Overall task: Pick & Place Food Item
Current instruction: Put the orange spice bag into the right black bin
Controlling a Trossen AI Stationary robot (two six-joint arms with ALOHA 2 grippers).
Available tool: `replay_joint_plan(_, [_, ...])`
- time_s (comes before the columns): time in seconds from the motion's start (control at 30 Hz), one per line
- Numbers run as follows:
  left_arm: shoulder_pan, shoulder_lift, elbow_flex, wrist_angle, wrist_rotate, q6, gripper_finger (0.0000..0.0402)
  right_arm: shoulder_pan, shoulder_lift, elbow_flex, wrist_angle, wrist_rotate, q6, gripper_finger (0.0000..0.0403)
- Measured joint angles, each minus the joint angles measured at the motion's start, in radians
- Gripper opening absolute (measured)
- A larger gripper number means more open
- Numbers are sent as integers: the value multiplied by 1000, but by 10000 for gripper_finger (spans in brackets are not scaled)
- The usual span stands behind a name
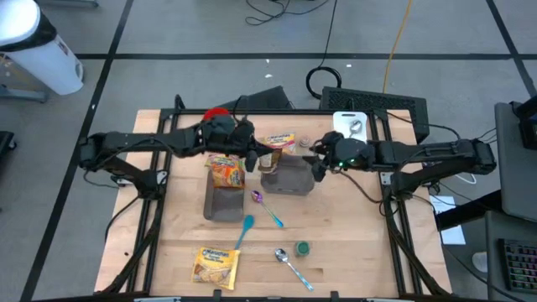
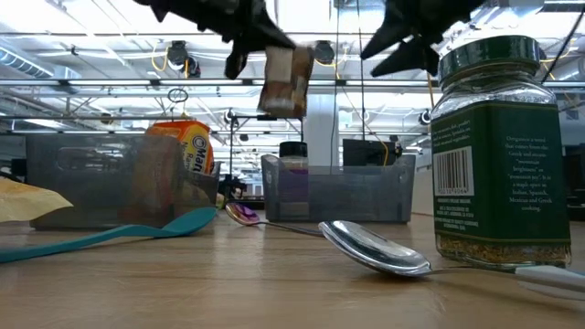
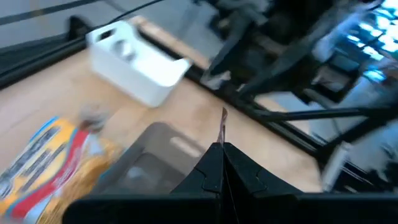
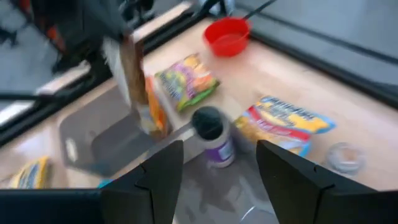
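Note:
My left gripper (image 1: 254,155) is shut on a thin brown-and-white food packet (image 2: 285,80), which hangs in the air over the grey bins. One grey bin (image 1: 225,201) holds an orange noodle packet (image 1: 226,172). The other grey bin (image 1: 289,178) holds a purple-labelled jar (image 4: 214,140). My right gripper (image 4: 214,180) is open with nothing between its fingers, raised over that bin's right end (image 1: 319,166). Another packet (image 1: 279,141) lies flat on the table behind the bins. My left gripper pinches the food packet's upper edge (image 3: 222,127) between its two shut fingers (image 3: 211,168). In the low view the packet hangs below the fingers (image 2: 247,41), lifted clear of the bins and the table and slightly tilted.
A yellow packet (image 1: 216,264), a teal spoon (image 1: 243,231), a purple spoon (image 1: 267,205), a metal spoon (image 1: 292,267) and a green jar (image 1: 302,248) lie near the table's front. A red bowl (image 1: 216,113) and a white container (image 1: 350,124) sit at the back.

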Motion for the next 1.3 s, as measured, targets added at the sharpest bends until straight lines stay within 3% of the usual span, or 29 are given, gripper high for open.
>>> replay_joint_plan(0.37, [-143, 0, -47, 69, -360, -166, 0, -90, -207, -237, 216, 18, 39, 196])
replay_joint_plan(0.53, [-224, 17, -47, 80, -606, -225, 0, -104, -222, -315, 328, -55, 75, 196])
replay_joint_plan(0.6, [-247, 36, -48, 81, -659, -241, 0, -105, -221, -332, 361, -81, 88, 196])
replay_joint_plan(0.93, [-295, 182, -47, 257, -687, -285, 0, -104, -220, -344, 400, -114, 72, 196])
replay_joint_plan(1.3, [-318, 287, -48, 254, -685, -313, 0, -101, -220, -344, 400, -114, 88, 196])
